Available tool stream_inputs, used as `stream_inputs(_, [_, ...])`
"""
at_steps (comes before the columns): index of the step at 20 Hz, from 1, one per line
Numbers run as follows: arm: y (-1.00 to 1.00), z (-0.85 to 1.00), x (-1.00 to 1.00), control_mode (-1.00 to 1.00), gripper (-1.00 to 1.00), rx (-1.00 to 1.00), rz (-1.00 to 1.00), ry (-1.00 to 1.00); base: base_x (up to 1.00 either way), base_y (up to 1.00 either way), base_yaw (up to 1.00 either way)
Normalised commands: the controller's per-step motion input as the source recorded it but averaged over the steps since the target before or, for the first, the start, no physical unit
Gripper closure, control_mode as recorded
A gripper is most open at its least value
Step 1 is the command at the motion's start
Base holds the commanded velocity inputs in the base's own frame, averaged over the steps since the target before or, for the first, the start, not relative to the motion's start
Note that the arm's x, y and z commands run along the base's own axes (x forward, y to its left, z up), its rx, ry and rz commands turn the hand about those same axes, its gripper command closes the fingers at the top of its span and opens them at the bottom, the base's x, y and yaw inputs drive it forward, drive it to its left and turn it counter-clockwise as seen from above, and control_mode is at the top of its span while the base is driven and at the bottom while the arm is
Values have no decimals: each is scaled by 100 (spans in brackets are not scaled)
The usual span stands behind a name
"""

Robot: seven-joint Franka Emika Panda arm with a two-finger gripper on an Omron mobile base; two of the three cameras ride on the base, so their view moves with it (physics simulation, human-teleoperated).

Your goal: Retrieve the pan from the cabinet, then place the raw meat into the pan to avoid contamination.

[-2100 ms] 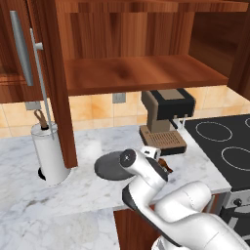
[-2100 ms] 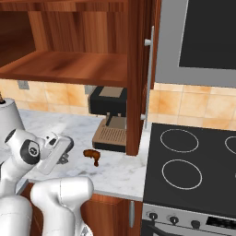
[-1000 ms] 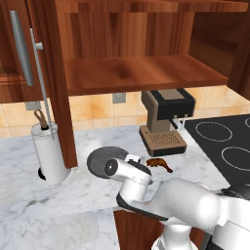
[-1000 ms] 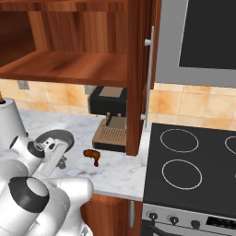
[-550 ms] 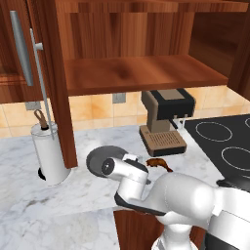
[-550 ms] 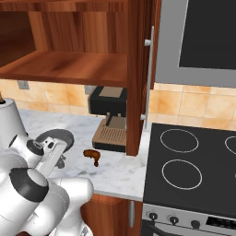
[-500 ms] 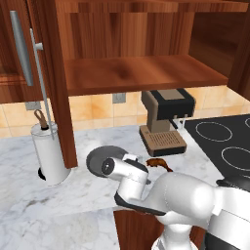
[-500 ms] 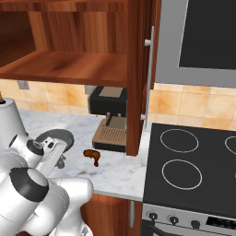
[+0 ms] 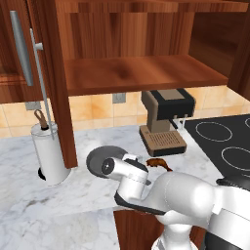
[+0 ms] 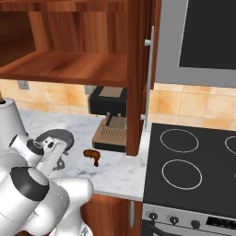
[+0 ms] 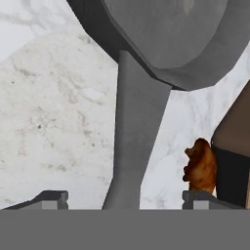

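The dark grey pan (image 9: 99, 157) (image 10: 58, 138) lies on the marble counter below the open cabinet (image 9: 141, 74) (image 10: 69, 64), whose wooden shelf is bare. In the hand view the pan's bowl (image 11: 166, 34) is at the top and its long handle (image 11: 136, 136) runs down between my fingertips. My gripper (image 11: 124, 200) is open, with a gap on each side of the handle. The raw meat (image 9: 157, 163) (image 10: 91, 155) (image 11: 201, 166), a small reddish-brown drumstick, lies on the counter just right of the pan, in front of the coffee machine.
A black and tan coffee machine (image 9: 163, 122) (image 10: 108, 117) stands at the back of the counter. A white paper towel roll is at the left. The black stovetop (image 9: 224, 141) (image 10: 193, 166) lies to the right. An open cabinet door (image 10: 138, 69) hangs beside the coffee machine.
My jaws have opened off the pan's handle; they were shut on it before. The pan stays on the counter and the arm has hardly moved.
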Motion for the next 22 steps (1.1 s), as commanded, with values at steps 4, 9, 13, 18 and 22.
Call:
stream_inputs(4, [0, 0, 0, -100, -100, 0, -2, 0, 0, 0, 0])
stream_inputs(9, [1, 20, -2, -100, -100, 16, -3, 2, 0, 0, 0])
stream_inputs(13, [0, 27, -13, -100, -100, 25, -1, 1, 0, 0, 0])
stream_inputs(18, [-5, 28, -35, -100, -100, 18, -1, -3, 0, 0, 0])
stream_inputs(22, [-33, 33, -53, -100, -100, 6, -11, -14, 0, 0, 0])
